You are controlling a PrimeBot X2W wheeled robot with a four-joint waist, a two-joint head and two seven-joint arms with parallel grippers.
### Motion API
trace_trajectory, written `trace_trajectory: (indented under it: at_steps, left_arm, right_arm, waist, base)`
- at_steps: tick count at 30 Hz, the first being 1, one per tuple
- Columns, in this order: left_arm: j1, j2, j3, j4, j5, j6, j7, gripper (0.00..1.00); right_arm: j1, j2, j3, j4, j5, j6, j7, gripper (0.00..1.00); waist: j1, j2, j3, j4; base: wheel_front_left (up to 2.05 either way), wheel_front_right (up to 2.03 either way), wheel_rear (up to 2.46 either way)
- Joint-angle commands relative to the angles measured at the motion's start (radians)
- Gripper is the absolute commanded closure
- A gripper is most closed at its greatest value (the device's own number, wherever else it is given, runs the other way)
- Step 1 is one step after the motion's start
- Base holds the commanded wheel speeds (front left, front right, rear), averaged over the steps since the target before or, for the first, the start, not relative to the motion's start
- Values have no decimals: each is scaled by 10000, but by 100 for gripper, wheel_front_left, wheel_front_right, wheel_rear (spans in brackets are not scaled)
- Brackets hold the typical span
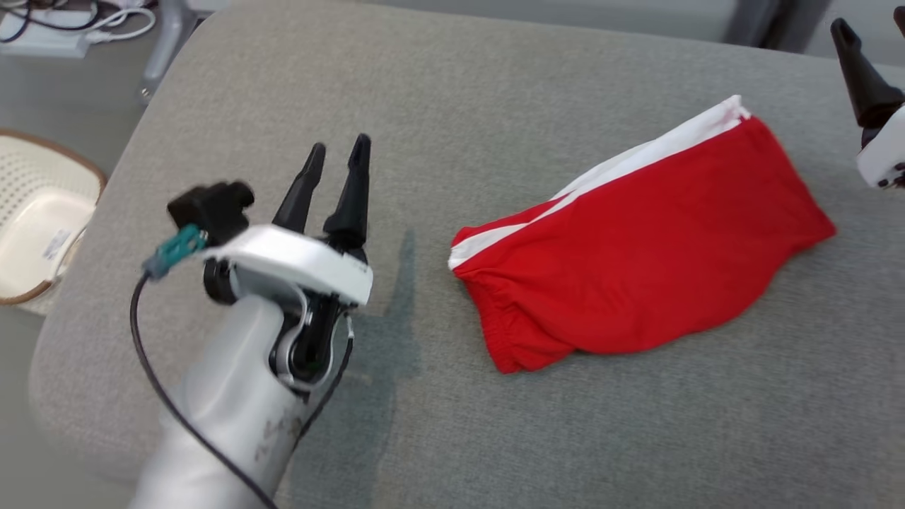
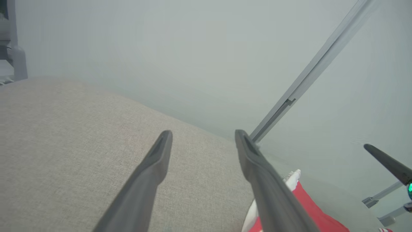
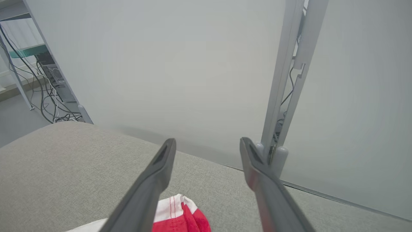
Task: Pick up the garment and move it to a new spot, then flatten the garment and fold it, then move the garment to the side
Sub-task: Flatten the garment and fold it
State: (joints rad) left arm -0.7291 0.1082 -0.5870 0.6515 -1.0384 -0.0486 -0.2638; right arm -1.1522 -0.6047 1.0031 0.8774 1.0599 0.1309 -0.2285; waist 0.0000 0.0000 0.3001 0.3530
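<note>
Grey fabric worktop (image 1: 495,106) with a folded red, white-striped garment (image 1: 636,240) lying right of centre. Left gripper (image 1: 340,144) and right gripper (image 3: 207,141) hover either side, fingers spread, empty. Cream basket (image 1: 42,212) on the floor (image 1: 85,127); pale wall (image 3: 177,64) behind.

Grey cushion (image 1: 495,92), bare from 10 to 1 o'clock and at 6, red garment (image 1: 636,247) filling 3 o'clock, cream basket (image 1: 32,170) off-edge at 9.
</note>
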Motion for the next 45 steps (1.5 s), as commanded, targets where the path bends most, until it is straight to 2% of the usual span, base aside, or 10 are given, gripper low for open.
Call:
trace_trajectory:
  at_steps: [1,3,5,7,8,14,19,27,36,45]
  left_arm:
    - [771,-138,833,-612,838,188,12,0]
    - [1420,-132,1857,-1558,2131,324,7,0]
    - [2192,-255,2577,-2370,3304,389,8,0]
    - [2877,-366,3247,-3088,4246,323,6,0]
    - [3485,-435,3799,-3601,4913,211,7,0]
    - [4933,-544,4709,-4693,6628,-116,6,0]
    - [5842,-553,4889,-5182,6968,-148,4,0]
    - [6658,-546,4740,-5272,7017,30,5,0]
    - [6704,-553,4474,-5264,6934,95,4,0]
    - [6413,-554,4118,-5526,7120,50,4,0]
  right_arm:
    - [269,60,-135,-17,-303,-4,-253,0]
    - [445,180,-552,-102,-740,-4,-377,0]
    - [636,197,-1504,-545,-1535,-4,-382,0]
    - [1368,304,-2650,-1040,-2429,-4,-373,0]
    - [2136,517,-3825,-1677,-3450,-4,-363,0]
    - [4920,1533,-6775,-3563,-6022,-4,-362,0]
    - [6833,2594,-8383,-4542,-7101,-4,-361,0]
    - [8437,3706,-9497,-4784,-7748,-4,-362,0]
    - [8459,3883,-9470,-3913,-7562,-4,-361,0]
    - [7196,3888,-9078,-1658,-5283,-4,646,0]
  waist:
    - [0,0,-384,-414]
    - [0,0,-586,-653]
    - [0,0,-753,-892]
    - [0,0,-939,-1107]
    - [0,0,-1154,-1303]
    - [0,0,-1691,-1771]
    - [0,0,-2007,-2010]
    - [0,0,-2210,-2178]
    - [0,0,-2165,-1915]
    - [0,0,-1689,-1031]
  base:
    - [0,0,0]
    - [0,0,0]
    - [0,0,0]
    - [0,0,0]
    - [0,0,0]
    - [0,0,0]
    - [0,0,0]
    - [0,0,0]
    - [0,0,0]
    - [0,0,0]
